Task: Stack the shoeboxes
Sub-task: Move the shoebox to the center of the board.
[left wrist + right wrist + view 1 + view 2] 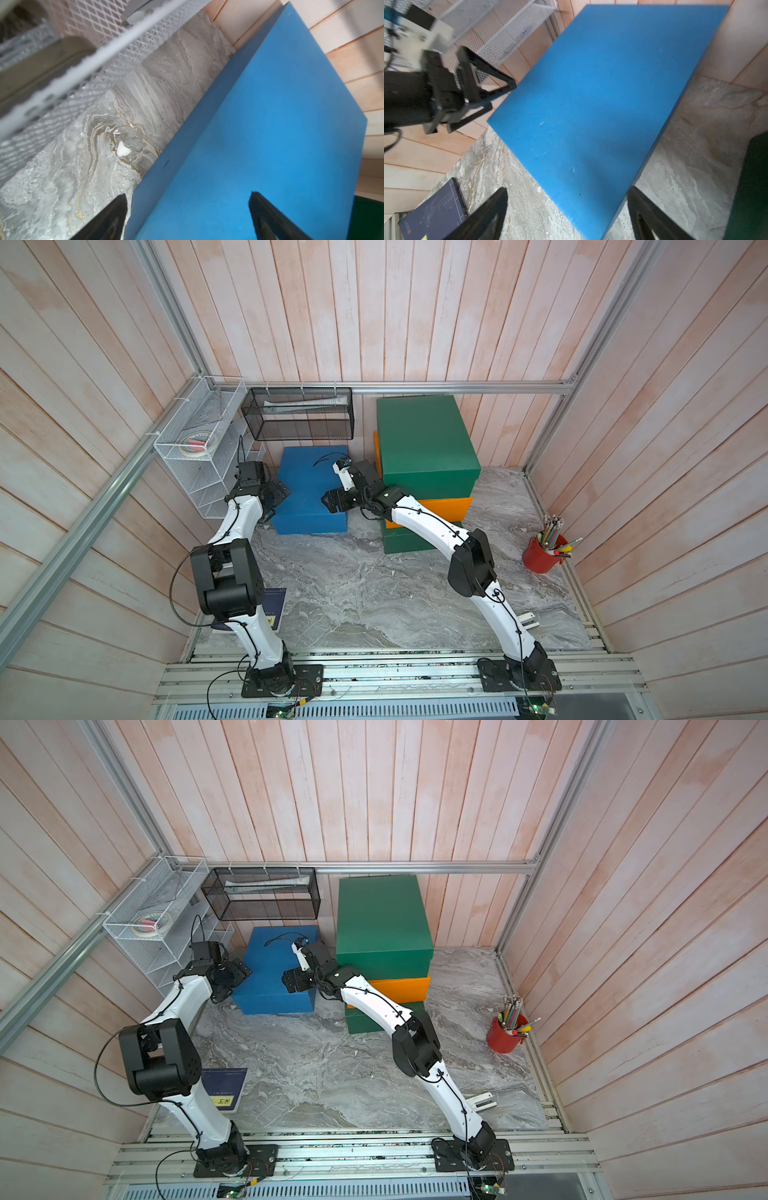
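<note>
A stack of shoeboxes (428, 448) stands at frame centre against the back wall (415, 323). Just left, a lone shoebox (309, 489) lies on the desk (353, 593), below the mesh basket (299, 414). A wire rack (199, 456) is further left, a pencil cup (544, 556) far right.

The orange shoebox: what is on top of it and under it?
On top lies a dark green shoebox; underneath, a second dark green shoebox. The right arm covers part of the lower one.

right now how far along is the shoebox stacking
Done: bottom green box, orange box and top green box are stacked. In hand: left tool and right tool, both open, flank the blue box on the table. Left: lifting it onto the stack.
</note>
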`<state>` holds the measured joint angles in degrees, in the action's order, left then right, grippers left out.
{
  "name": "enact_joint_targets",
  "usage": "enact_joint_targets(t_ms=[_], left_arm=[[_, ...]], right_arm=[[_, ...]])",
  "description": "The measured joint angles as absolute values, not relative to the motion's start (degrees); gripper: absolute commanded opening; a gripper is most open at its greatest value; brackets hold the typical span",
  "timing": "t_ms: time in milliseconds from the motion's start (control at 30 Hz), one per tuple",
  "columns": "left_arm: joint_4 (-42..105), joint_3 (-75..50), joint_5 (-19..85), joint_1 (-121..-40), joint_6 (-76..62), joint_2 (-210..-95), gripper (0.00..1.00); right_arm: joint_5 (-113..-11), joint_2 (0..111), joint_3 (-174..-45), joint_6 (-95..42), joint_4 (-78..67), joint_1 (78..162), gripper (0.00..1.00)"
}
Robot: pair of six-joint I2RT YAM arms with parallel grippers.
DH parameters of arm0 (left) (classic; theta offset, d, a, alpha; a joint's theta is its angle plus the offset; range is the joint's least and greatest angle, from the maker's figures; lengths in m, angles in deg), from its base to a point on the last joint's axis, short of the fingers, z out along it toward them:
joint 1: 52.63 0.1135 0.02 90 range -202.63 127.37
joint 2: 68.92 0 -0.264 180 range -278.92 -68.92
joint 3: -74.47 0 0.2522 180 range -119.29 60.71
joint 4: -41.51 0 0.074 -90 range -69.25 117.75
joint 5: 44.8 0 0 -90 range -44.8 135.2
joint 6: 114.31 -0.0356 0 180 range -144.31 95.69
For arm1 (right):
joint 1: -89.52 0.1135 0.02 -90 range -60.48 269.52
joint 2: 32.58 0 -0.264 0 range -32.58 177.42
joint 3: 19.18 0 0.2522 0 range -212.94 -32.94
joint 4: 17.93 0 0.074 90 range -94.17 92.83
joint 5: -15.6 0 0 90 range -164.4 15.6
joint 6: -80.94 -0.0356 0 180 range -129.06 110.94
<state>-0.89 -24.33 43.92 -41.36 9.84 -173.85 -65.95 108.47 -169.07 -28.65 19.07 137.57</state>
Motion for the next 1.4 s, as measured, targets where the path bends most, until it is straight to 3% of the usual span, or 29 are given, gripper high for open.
enact_joint_targets(t_ms=[567, 1000, 1400], left_arm=[[4.33, -23.89, 39.42, -40.40, 7.33, -175.88, 0.95], [10.30, -21.31, 33.89, -39.76, 6.52, -176.97, 0.93], [13.49, -11.54, 32.20, -38.96, 7.35, -169.61, 0.93]], right_arm=[[-68.48, 111.34, -169.49, -41.98, 21.17, 137.74, 0.91], [-69.90, 112.95, -169.82, -44.85, 20.56, 138.92, 0.89], [-72.07, 110.99, -165.29, -44.61, 18.77, 139.84, 0.87]])
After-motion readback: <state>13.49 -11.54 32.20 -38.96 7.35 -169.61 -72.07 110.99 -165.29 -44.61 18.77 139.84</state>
